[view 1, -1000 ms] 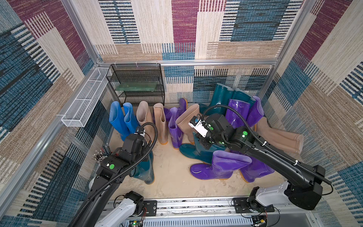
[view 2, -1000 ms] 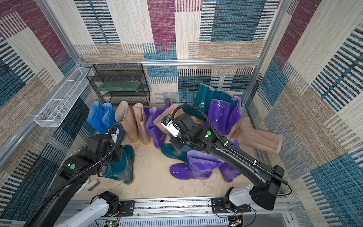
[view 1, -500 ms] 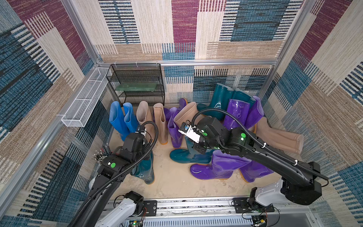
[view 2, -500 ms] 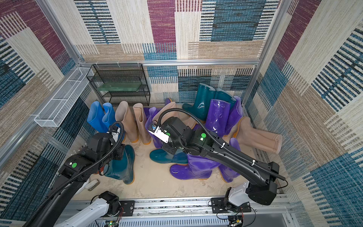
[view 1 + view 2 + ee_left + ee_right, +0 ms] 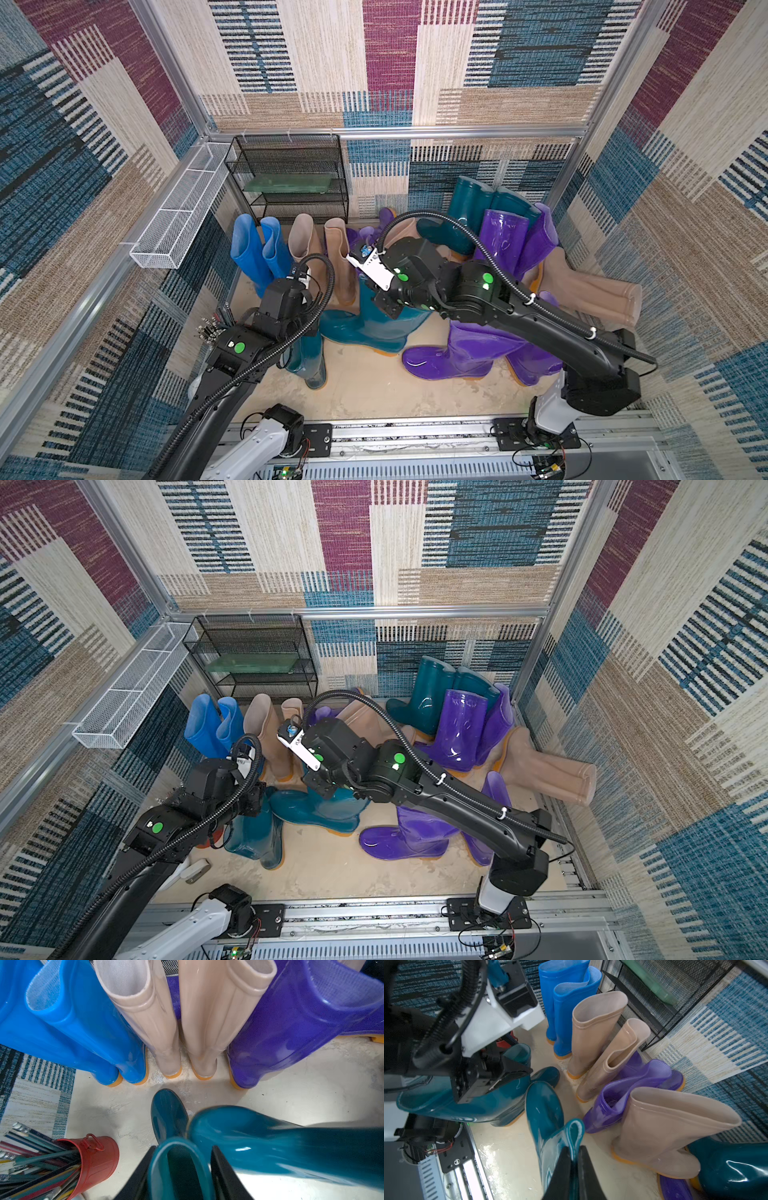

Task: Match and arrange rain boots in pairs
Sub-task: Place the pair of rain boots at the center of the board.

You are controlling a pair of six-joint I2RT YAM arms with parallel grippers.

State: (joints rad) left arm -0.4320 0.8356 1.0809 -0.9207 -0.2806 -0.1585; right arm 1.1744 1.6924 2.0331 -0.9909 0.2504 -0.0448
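The left arm (image 5: pixel 232 353) reaches forward from the front rail (image 5: pixel 415 432), wrist bent down. The left hand (image 5: pixel 184 1148) is partly closed, with a finger on each side of the cuff of a short teal boot (image 5: pixel 169 1113), which stands upright under it, toe pointing away. Beside that hand a red pot (image 5: pixel 99 1159) holds pencils (image 5: pixel 39 1147). Beyond it stand blue boots (image 5: pixel 83 1028), beige boots (image 5: pixel 153 1022) and a purple boot (image 5: pixel 291 1022) in a row. The right arm (image 5: pixel 540 324) stretches across toward the left one. The right hand (image 5: pixel 574 1147) is nearly shut, pinching the cuff rim of a second teal boot (image 5: pixel 545 1109), whose toe lies just beside the first boot's toe. Behind the row, a black wire rack (image 5: pixel 291 166) carries a flat green slab (image 5: pixel 291 183).
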